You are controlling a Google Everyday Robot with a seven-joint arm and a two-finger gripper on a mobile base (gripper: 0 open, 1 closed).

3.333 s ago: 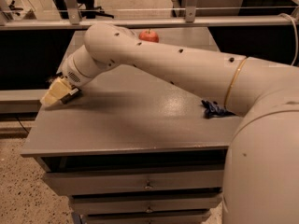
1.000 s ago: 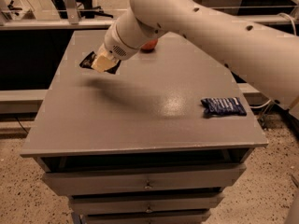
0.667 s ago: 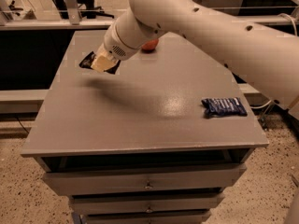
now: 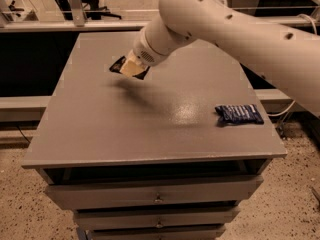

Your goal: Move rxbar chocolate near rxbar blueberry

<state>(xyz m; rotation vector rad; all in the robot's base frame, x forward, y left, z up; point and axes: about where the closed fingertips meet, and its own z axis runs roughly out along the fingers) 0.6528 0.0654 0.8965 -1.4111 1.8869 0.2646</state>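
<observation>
Item 1: gripper (image 4: 131, 69), at the end of the white arm (image 4: 240, 29), over the rear left part of the grey table (image 4: 100, 134). We record its fingers clamped on the rxbar chocolate (image 4: 118, 64).

Item 2: rxbar chocolate, black wrapper, its ends showing on either side of the gripper. We see it held off the tabletop, with a shadow on the surface just in front of it.

Item 3: rxbar blueberry (image 4: 239, 114), navy wrapper, lying flat near the table's right edge, well apart from the chocolate bar.

Item 4: drawers (image 4: 155, 191) below the tabletop; we note them closed.
</observation>
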